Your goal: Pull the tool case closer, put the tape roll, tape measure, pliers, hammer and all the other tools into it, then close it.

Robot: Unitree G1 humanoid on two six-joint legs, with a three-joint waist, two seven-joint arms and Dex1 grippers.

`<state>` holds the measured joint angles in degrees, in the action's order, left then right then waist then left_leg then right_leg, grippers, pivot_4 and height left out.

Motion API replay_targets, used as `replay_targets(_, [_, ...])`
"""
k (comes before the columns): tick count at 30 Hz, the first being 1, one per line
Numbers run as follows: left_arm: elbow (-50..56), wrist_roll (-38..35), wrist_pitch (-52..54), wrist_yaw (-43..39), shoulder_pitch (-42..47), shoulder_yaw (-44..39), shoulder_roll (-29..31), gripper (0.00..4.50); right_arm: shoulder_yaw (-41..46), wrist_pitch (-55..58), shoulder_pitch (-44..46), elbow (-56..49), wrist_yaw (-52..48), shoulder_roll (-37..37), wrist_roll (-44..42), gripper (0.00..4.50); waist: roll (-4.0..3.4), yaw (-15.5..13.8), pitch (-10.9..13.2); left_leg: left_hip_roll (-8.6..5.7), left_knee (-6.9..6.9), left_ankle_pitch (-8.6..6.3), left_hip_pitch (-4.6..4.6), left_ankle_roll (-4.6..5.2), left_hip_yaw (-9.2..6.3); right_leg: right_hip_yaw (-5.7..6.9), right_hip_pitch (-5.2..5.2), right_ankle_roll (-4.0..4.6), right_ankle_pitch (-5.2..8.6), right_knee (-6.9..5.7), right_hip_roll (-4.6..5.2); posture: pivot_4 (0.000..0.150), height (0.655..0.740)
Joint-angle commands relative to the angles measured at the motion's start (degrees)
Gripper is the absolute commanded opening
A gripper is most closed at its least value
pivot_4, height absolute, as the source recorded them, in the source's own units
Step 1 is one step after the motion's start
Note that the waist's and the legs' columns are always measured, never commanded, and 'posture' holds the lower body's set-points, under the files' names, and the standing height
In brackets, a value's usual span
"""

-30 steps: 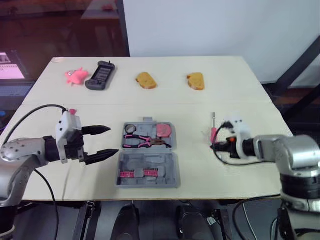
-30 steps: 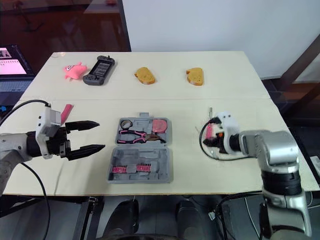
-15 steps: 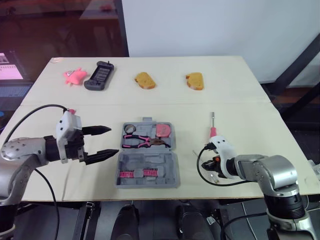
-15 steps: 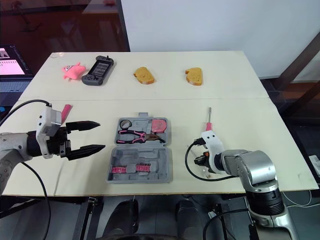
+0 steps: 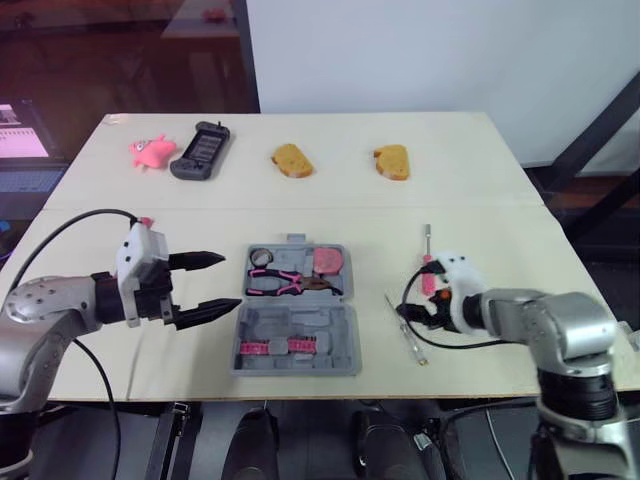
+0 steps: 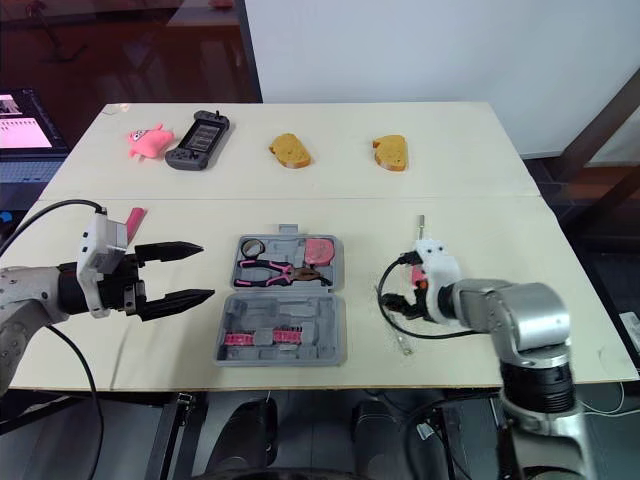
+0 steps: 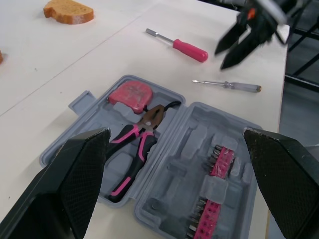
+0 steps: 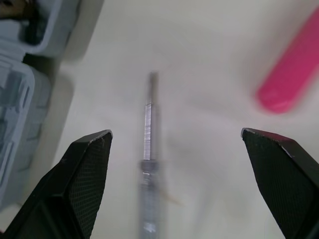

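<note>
Right tool [image 8: 175,132], fingers apart, hovers over a thin clear-handled screwdriver [image 7: 227,85] lying on the cream bench [image 5: 480,160] just right of the open grey plastic tool case [image 5: 300,322], which holds pink-handled pliers [image 5: 285,284] and a pink tape measure [image 7: 132,92]. Left tool [image 5: 228,281], fingers also apart, hangs left of the case.

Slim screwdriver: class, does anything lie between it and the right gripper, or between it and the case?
Nothing visible. The open right gripper hangs over the slim screwdriver, the pink screwdriver lies aside, and only bare table separates it from the tool case.
</note>
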<state>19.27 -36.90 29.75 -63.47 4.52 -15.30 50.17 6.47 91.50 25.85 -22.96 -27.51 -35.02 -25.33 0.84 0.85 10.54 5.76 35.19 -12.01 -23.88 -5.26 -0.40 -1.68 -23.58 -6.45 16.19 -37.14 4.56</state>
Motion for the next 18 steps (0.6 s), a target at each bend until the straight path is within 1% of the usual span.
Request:
replay_targets(1, [2.09,-0.55,-1.37,0.12,-0.65,-1.35,-0.15,4.50,-2.82,-6.19,6.01,-1.61,-7.58,-5.10,-4.18,4.48,0.00,0.32,0.00,0.00,-0.02,0.00,0.01,0.00,0.00,0.00,-0.03,0.01,0.00,-0.01,-0.01,0.150,0.7207])
replay_targets(4, [3.81,0.00,-3.18,0.06,-4.03,-3.49,-0.54,4.50,-16.90,-25.69,10.56,-5.16,-26.81,-19.24,-1.43,4.48,-0.12,0.23,0.09,0.00,-0.06,0.00,-0.08,0.01,0.00,-0.01,-0.11,0.00,0.00,0.01,-0.01,0.150,0.7207])
replay_targets(5, [4.31,0.01,-3.62,0.18,-4.83,-3.92,-0.58,4.50,-19.59,-30.14,10.94,-5.67,-30.55,-21.85,-0.40,4.48,-0.08,0.21,0.10,0.00,-0.06,0.00,-0.15,0.01,0.00,-0.01,-0.17,-0.02,0.01,0.04,0.00,0.150,0.7207])
replay_targets(8, [6.72,-1.29,-4.05,1.11,-7.49,-5.91,-1.52,4.50,-26.96,-47.94,11.09,-5.93,-39.98,-28.09,7.69,4.48,0.04,-0.07,0.07,0.01,-0.06,-0.01,-0.35,0.01,-0.02,0.03,-0.38,-0.27,-0.05,0.00,-0.01,0.150,0.7207])
replay_targets(9, [7.95,-1.16,-4.18,1.55,-9.58,-6.89,-1.97,4.50,-30.90,-59.79,11.37,-4.30,-43.26,-29.56,14.38,4.48,0.04,-0.08,0.07,0.01,-0.04,-0.01,-0.44,0.01,-0.01,0.03,-0.43,-0.28,-0.05,0.01,-0.01,0.150,0.7207])
replay_targets(11, [9.84,-0.77,-4.20,2.35,-12.35,-7.74,-2.55,4.50,-36.27,-76.80,12.10,0.87,-46.87,-29.70,23.63,4.48,0.04,0.11,0.08,-0.01,0.08,0.00,-0.57,0.00,0.03,0.01,-0.53,-0.29,-0.07,0.04,0.04,0.150,0.7207])
replay_targets(14, [11.96,-1.46,-3.83,4.16,-13.64,-8.15,-3.48,4.50,-42.23,-99.33,14.38,13.60,-47.87,-27.86,35.91,4.48,0.07,0.29,0.09,-0.01,0.16,0.03,-0.53,-0.05,0.07,0.01,-0.51,-0.17,-0.08,0.02,0.06,0.150,0.7207])
replay_targets(16, [12.73,-1.43,-3.85,4.80,-14.22,-8.32,-3.78,4.50,-44.10,-109.92,16.11,20.24,-47.31,-26.39,41.13,4.48,0.06,0.17,0.10,0.00,0.18,0.14,-0.50,-0.23,0.06,0.01,-0.53,-0.05,-0.15,-0.04,0.05,0.150,0.7207])
replay_targets(18, [13.63,-1.42,-3.89,5.45,-15.37,-8.65,-4.06,4.50,-45.61,-116.38,17.88,25.50,-46.73,-23.50,44.74,4.48,0.06,0.20,0.10,-0.01,0.18,0.18,-0.50,-0.28,0.06,0.01,-0.53,-0.06,-0.16,-0.06,0.06,0.150,0.7207])
